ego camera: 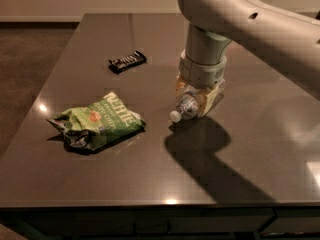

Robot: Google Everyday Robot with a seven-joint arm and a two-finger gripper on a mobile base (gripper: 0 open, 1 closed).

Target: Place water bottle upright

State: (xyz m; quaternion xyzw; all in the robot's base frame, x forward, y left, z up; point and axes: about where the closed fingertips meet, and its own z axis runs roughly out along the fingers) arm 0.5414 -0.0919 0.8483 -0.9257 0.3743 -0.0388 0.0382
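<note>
The water bottle point(183, 108) is a small clear ribbed bottle lying on its side on the dark table point(150, 174), its white cap pointing to the front left. My gripper point(198, 95) has come straight down over the bottle's body, with a cream finger on each side of it, close against it. The bottle's rear half is hidden under the gripper and wrist. The bottle still rests on the table.
A green chip bag point(97, 123) lies crumpled at the left of the table. A black snack bar point(127, 61) lies farther back, left of the arm. The table's front edge runs along the bottom and its left edge is beyond the bag.
</note>
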